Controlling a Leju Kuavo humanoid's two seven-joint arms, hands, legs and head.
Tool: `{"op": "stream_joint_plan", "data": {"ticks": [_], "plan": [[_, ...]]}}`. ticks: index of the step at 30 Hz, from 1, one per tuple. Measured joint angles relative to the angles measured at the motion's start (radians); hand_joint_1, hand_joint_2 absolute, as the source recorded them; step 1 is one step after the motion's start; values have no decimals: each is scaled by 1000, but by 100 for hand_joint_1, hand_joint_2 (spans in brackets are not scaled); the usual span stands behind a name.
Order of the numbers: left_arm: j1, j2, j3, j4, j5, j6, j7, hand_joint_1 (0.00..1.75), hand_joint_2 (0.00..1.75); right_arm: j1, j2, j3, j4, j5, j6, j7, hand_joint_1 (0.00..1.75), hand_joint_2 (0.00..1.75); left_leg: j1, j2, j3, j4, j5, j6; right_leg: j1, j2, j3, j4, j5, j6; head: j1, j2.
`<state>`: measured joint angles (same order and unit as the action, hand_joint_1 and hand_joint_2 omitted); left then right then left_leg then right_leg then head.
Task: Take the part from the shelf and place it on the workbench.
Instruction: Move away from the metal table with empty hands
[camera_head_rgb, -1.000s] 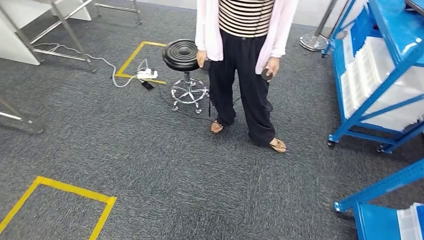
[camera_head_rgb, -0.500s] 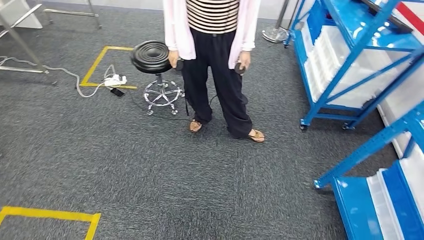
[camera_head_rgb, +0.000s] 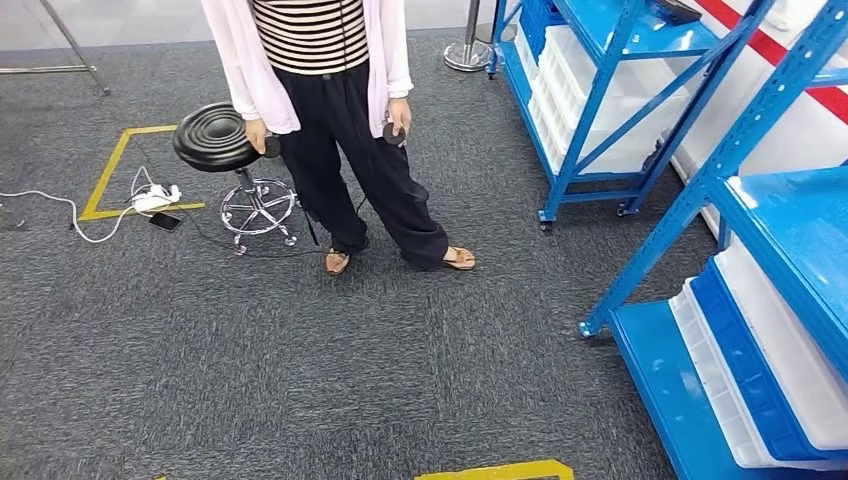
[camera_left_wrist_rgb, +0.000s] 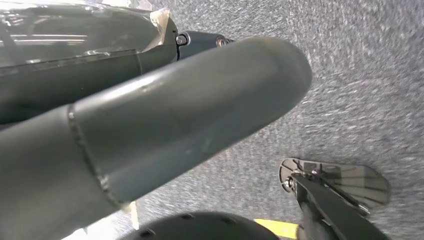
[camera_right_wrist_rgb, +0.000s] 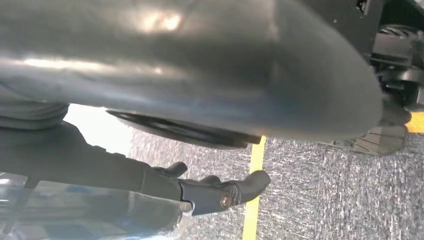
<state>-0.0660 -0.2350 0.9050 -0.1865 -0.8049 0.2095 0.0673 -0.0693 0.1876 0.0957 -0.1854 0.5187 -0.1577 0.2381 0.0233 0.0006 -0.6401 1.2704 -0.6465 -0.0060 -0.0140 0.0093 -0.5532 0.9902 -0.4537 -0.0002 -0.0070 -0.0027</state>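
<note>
Two blue shelf racks stand on my right in the head view: a far rack holding white bins and a near rack with more white bins on its low level. A small dark object lies on the far rack's top level; I cannot tell what it is. My left hand hangs over the carpet, its thick thumb and dark fingers stretched out with nothing in them. My right hand hangs the same way, its dark fingers apart and holding nothing.
A person in a striped top stands ahead, a small dark object in each hand. Beside them is a black stool. A white power strip and cable lie by yellow floor tape. Grey carpet spreads in front.
The camera has turned to the right: the person, stool and tape have slid left in the picture, and the blue racks now fill the right side.
</note>
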Motion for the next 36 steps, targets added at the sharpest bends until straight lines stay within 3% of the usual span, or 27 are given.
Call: {"op": "stream_joint_plan", "data": {"ticks": [1,2,4,6,7,9,10,12,14,16,17,18,20,22,23,24,25,26,28,30,31,32,33,36], "plan": [[1,0,0,0,0,0,-3,0,0,1,0,0,0,-1,-1,0,0,0,1,-3,-17,29,-2,-2,1,15,0,0,0,0,0,0],[1,0,1,0,0,0,-7,0,0,3,1,0,0,-3,-4,-1,0,0,3,-4,-18,22,16,-4,1,29,1,1,0,0,0,0],[1,1,1,0,-7,-6,-21,0,0,5,2,0,0,-13,-13,-7,0,0,12,-21,23,-84,90,-8,-1,58,2,7,-2,3,-1,0],[2,4,0,0,-18,-21,-36,0,0,4,3,-2,0,-27,-23,-16,0,0,21,-64,65,-192,137,-9,3,82,-10,24,-8,14,-1,0],[3,5,0,0,-24,-30,-42,0,0,4,4,-4,0,-34,-27,-22,0,0,20,-79,72,-215,142,-6,4,93,-19,29,-10,21,-1,0],[2,8,-2,0,-34,-46,-50,0,0,8,4,-10,0,-46,-33,-30,0,0,12,-69,73,-222,142,8,4,113,-34,30,-9,36,-1,0],[2,10,-3,0,-38,-52,-52,0,0,11,4,-14,0,-49,-34,-33,0,0,9,-57,74,-225,145,18,2,108,-39,34,-10,42,-1,0],[2,14,-3,0,-42,-58,-55,0,0,14,6,-21,0,-53,-35,-36,0,0,8,-33,79,-235,151,34,1,64,-65,87,-37,45,2,0],[3,19,-3,0,-43,-59,-58,0,0,12,7,-25,0,-54,-35,-38,0,0,4,-5,81,-238,151,43,0,15,-128,213,-93,43,6,0],[3,23,-3,0,-44,-59,-59,0,0,13,8,-28,0,-57,-35,-41,0,0,-1,23,81,-238,149,46,-2,5,-179,315,-127,48,7,0],[3,24,-3,0,-44,-59,-59,0,0,14,7,-29,1,-58,-35,-42,0,0,-2,35,81,-238,148,46,-4,2,-179,317,-123,54,7,0],[3,25,-3,0,-44,-59,-59,0,0,16,7,-29,1,-58,-35,-45,0,0,-3,46,83,-238,147,45,-5,-3,-157,277,-104,62,7,0],[3,26,-3,0,-44,-59,-60,0,0,17,8,-30,1,-58,-35,-51,0,0,-6,65,88,-237,142,39,-6,-45,-82,135,-54,69,8,0],[5,27,-3,0,-44,-58,-61,0,0,13,9,-30,1,-58,-35,-54,0,0,-10,83,96,-237,133,26,3,-85,-36,45,-24,58,7,0],[5,28,-3,0,-43,-57,-61,0,0,12,10,-30,1,-58,-35,-55,0,0,-11,92,101,-237,129,19,8,-89,-34,38,-20,48,7,0],[5,27,-3,0,-43,-57,-61,0,0,12,10,-30,1,-58,-35,-55,0,0,-10,102,107,-239,126,13,12,-77,-34,36,-19,40,7,0],[4,27,-3,0,-43,-57,-62,0,0,13,9,-30,1,-58,-35,-55,0,0,-6,105,111,-238,122,8,6,-65,-31,32,-16,32,8,0],[4,26,-3,0,-42,-56,-62,0,0,13,9,-30,1,-58,-35,-55,0,0,-2,94,111,-229,113,3,2,-53,-26,29,-13,24,6,0],[4,26,-3,0,-42,-55,-63,0,0,13,9,-30,1,-58,-35,-55,0,0,3,45,82,-155,67,-3,-7,-29,-17,24,-7,9,2,0],[7,26,-3,0,-42,-55,-63,0,0,13,10,-31,1,-58,-35,-55,0,0,3,8,16,-25,9,-4,-2,-3,-17,24,-5,2,-1,0],[9,27,-3,0,-42,-55,-63,0,0,13,11,-31,1,-58,-35,-55,0,0,3,3,-13,22,-1,-4,0,12,-16,24,-5,1,-2,0],[11,28,-3,0,-42,-55,-63,0,0,15,11,-31,1,-59,-35,-55,0,0,3,0,-27,35,10,-3,1,27,-15,24,-5,1,-2,0],[12,29,-3,0,-42,-56,-63,0,0,16,12,-32,1,-59,-35,-55,0,0,3,-2,-23,9,39,-2,2,42,-13,25,-5,1,-2,0],[12,31,-3,0,-45,-60,-66,0,0,16,12,-36,1,-60,-35,-55,0,0,9,-42,46,-170,139,2,5,79,-12,29,-8,6,-2,0]]}}
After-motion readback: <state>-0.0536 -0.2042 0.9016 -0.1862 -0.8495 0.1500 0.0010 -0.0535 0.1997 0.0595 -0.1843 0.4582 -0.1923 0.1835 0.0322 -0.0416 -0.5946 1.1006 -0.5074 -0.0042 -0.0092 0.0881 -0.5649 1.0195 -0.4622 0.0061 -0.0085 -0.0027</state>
